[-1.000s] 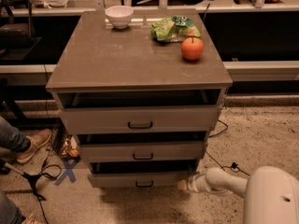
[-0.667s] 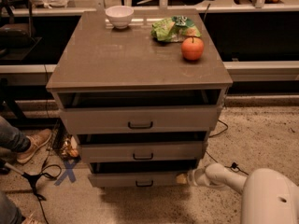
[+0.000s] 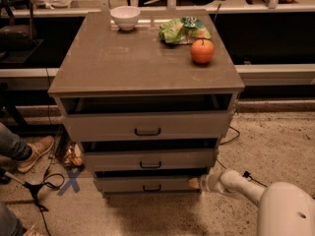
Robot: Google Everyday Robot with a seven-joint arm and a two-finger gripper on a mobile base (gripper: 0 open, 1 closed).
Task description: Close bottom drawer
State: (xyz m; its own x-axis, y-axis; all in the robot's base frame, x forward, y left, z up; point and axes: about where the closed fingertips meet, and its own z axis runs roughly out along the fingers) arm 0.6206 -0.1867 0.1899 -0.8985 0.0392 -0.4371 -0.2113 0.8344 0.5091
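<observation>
The bottom drawer [image 3: 147,185] is the lowest and narrowest grey-brown front of three, with a small black bar handle [image 3: 152,188]. It stands only slightly out from the cabinet, with a dark gap above it. My gripper [image 3: 196,183] is at the end of the white arm [image 3: 236,183], low on the right. It touches the right end of the bottom drawer front.
The middle drawer [image 3: 150,160] and top drawer [image 3: 146,126] stand partly open above. On the cabinet top [image 3: 123,63] are a white bowl [image 3: 125,17], a green bag [image 3: 183,30] and an apple [image 3: 202,51]. A person's shoe [image 3: 35,151] and cables lie left.
The arm has pushed toward the cabinet, and the bottom drawer has slid further in.
</observation>
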